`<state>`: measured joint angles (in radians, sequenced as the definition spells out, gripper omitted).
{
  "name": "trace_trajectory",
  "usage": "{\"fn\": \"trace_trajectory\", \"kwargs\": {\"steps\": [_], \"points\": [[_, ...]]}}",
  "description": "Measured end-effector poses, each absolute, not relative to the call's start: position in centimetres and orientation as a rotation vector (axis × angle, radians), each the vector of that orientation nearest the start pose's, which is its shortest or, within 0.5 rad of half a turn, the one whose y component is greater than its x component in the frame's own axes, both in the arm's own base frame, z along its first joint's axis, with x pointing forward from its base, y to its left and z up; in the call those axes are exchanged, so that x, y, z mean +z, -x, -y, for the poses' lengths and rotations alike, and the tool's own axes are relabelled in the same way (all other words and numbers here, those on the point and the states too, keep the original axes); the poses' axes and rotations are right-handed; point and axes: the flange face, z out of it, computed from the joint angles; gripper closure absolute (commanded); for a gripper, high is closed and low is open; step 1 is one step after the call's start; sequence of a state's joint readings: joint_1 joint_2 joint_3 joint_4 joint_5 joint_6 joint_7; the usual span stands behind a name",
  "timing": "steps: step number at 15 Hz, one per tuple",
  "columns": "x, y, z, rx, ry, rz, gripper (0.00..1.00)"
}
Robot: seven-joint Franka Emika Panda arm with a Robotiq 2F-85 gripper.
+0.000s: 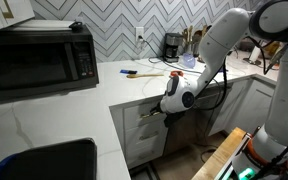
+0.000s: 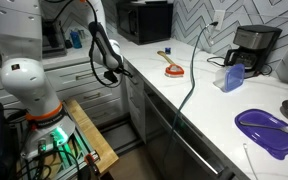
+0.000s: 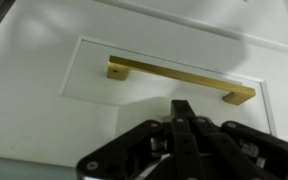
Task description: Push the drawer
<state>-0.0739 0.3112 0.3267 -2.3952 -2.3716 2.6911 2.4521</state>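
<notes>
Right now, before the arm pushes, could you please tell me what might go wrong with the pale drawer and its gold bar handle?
The shut black gripper is aimed close beside the slim gold bar handle on the pale flat drawer front.
1. Its narrow tip could skid on the smooth panel or catch on the bar.
2. The wrist view does not show whether it touches yet, so a fast advance might strike the front hard.

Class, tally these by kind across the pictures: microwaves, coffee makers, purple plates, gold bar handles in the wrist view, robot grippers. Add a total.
Microwave: 1
Coffee maker: 1
Purple plate: 1
Gold bar handle: 1
Gripper: 1
Total: 5
</notes>
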Motion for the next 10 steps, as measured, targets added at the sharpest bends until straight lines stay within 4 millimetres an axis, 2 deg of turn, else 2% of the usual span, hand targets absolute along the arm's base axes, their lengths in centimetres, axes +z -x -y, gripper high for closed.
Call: {"fn": "trace_trajectory", "kwargs": {"steps": [2, 5, 8, 10], "points": [[17.7, -43.2, -14.0, -1.185, 3.023, 0.026, 1.0], [19.3, -43.3, -12.2, -0.994, 3.099, -0.032, 1.0], [20.4, -41.2, -9.1, -0.77, 3.118, -0.035, 1.0], [19.8, -39.0, -7.5, -0.65, 3.145, -0.034, 1.0]]}}
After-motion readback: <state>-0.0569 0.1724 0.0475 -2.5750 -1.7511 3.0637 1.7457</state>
